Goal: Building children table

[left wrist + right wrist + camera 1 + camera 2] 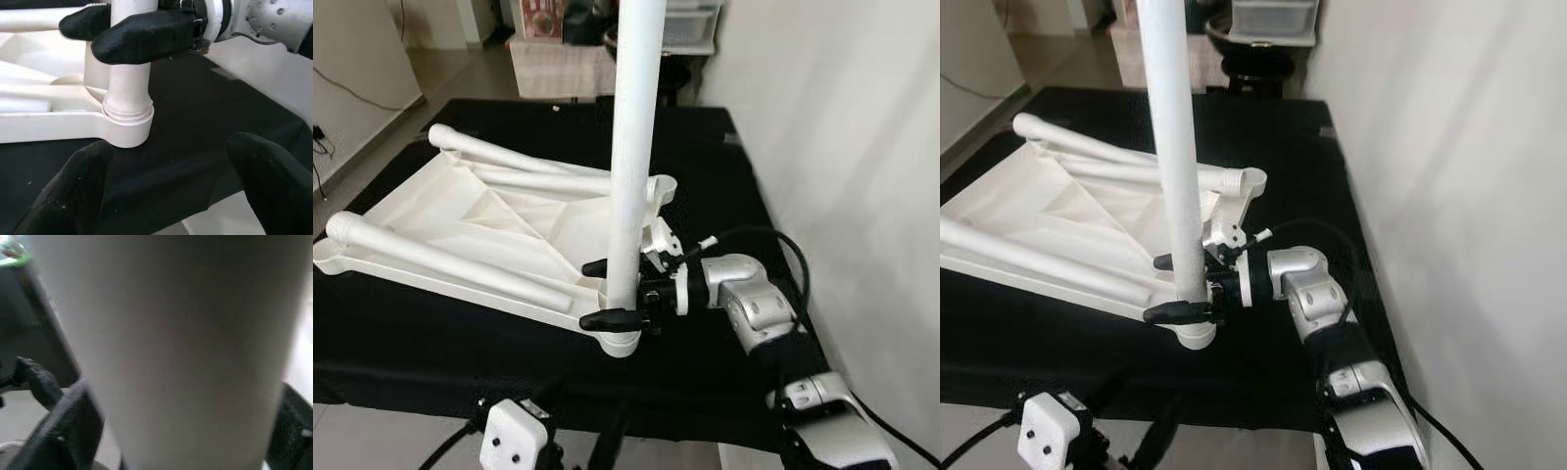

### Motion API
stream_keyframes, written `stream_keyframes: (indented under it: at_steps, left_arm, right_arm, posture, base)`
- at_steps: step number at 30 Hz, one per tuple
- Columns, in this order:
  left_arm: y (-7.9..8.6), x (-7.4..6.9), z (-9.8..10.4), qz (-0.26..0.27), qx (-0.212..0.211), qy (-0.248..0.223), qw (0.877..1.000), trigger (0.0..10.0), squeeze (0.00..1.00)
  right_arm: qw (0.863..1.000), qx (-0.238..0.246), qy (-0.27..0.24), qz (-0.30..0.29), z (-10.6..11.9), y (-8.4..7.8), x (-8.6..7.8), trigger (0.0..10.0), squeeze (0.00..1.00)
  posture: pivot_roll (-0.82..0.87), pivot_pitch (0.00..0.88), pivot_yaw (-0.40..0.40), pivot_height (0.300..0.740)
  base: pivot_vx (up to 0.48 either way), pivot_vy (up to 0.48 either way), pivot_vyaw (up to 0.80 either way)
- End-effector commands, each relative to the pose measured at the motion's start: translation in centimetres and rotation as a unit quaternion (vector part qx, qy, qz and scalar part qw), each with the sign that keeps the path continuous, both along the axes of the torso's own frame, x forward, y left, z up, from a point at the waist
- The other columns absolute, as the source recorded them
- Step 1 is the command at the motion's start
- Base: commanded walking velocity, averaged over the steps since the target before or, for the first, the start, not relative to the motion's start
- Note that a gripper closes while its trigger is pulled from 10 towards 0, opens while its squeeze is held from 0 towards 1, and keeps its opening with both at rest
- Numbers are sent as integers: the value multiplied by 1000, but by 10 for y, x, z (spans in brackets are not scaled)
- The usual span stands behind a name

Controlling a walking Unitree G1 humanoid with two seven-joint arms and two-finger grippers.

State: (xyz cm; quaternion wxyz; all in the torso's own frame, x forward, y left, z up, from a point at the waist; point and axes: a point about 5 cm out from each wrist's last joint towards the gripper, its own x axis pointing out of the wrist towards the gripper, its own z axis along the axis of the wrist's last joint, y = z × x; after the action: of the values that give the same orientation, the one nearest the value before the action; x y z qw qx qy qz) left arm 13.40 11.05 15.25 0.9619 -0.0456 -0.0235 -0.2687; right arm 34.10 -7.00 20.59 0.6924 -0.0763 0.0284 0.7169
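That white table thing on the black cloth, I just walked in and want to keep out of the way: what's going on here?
The robot is assembling a small white table, whose tabletop lies upside down on the black cloth. The right gripper is shut on an upright table leg seated in the near corner socket. The left gripper hovers open just in front of that socket. Other legs lie flat on the tabletop.

White plastic children's tabletop (480, 220): lies upside down on black cloth, underside ribs up, slightly tilted. White plastic tube leg (633, 147): upright, lower end seated in round corner socket (621, 340) at tabletop's 5 o'clock corner, threaded collar showing just above socket rim. Three more white tube legs (450, 260) (519, 157): lying flat across underside, one along 7 o'clock edge, two toward 12 o'clock.
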Motion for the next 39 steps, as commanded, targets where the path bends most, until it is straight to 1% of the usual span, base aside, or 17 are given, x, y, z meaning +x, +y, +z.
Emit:
stream_keyframes:
  at_steps: [1,14,15,16,19,20,21,22,23,24,25,28,34,35,36,38,39]
  left_arm:
    - [0,-4,2,-2,10,2,1000,10000,0]
    - [-3,-4,1,-8,6,9,1000,10000,0]
    - [-3,-3,1,-10,5,8,1000,10000,0]
    - [-4,0,0,-13,4,5,1000,10000,0]
    - [-5,1,0,-13,3,3,1000,10000,0]
    - [-4,3,0,-13,3,2,1000,10000,0]
    - [-3,6,-1,-11,4,0,1000,10000,0]
    - [-1,9,-1,-9,4,-3,1000,10000,0]
    - [-1,9,-1,-9,4,-3,1000,10000,0]
    - [0,11,-1,-8,5,-6,1000,10000,0]
    - [2,15,-3,-6,6,-8,1000,10000,0]
    - [5,27,-7,-4,4,-8,1000,10000,0]
    - [7,35,-9,2,0,-10,1000,10000,0]
    - [8,36,-9,9,2,-13,1000,10000,0]
    - [9,38,-9,14,2,-15,1000,10000,0]
    - [10,38,-9,17,2,-16,1000,10000,0]
    - [10,40,-10,15,1,-16,1000,10000,0]
  right_arm:
    - [1000,-5,-4,30,2,13,0,0,0]
    - [999,15,-35,20,8,-2,6,0,0]
    - [999,22,-49,-1,10,-6,6,0,0]
    - [992,41,-88,-85,13,-19,3,0,0]
    - [986,52,-91,-132,12,-25,0,0,0]
    - [977,60,-88,-183,8,-29,-3,0,0]
    - [948,76,-81,-297,0,-32,-5,0,0]
    - [875,83,-77,-471,-13,-44,-16,0,0]
    - [875,83,-77,-471,-13,-44,-16,0,0]
    - [839,73,-47,-537,-29,-47,-38,0,0]
    - [829,56,-47,-554,-39,-45,-52,0,0]
    - [853,39,-55,-518,-48,-34,-46,0,0]
    - [867,46,-42,-495,-43,-18,-39,0,0]
    - [870,47,-41,-489,-40,-15,-37,6784,0]
    - [869,51,-44,-490,-35,-13,-35,10000,0]
    - [866,54,-46,-495,-31,-12,-35,10000,0]
    - [884,77,-50,-459,-20,-8,-35,10000,133]
  posture:
    - [145,243,-42,740]
    - [79,210,-38,740]
    - [79,210,-38,740]
    - [65,194,-46,740]
    - [59,189,-50,740]
    - [49,182,-54,740]
    - [31,172,-51,740]
    - [18,163,-34,740]
    - [18,163,-34,740]
    - [16,160,-29,740]
    - [-8,139,-8,740]
    - [14,100,-20,740]
    - [20,72,-29,740]
    - [21,68,-29,740]
    - [22,66,-31,740]
    - [22,66,-31,740]
    - [29,64,-35,740]
  base:
    - [0,0,0]
    - [0,0,0]
    - [0,0,0]
    - [0,0,0]
    - [0,0,0]
    - [0,0,0]
    - [0,0,0]
    - [0,0,0]
    - [0,0,0]
    - [0,0,0]
    - [0,0,0]
    - [0,0,0]
    - [0,0,0]
    - [0,0,0]
    - [0,0,0]
    - [0,0,0]
    - [0,0,0]
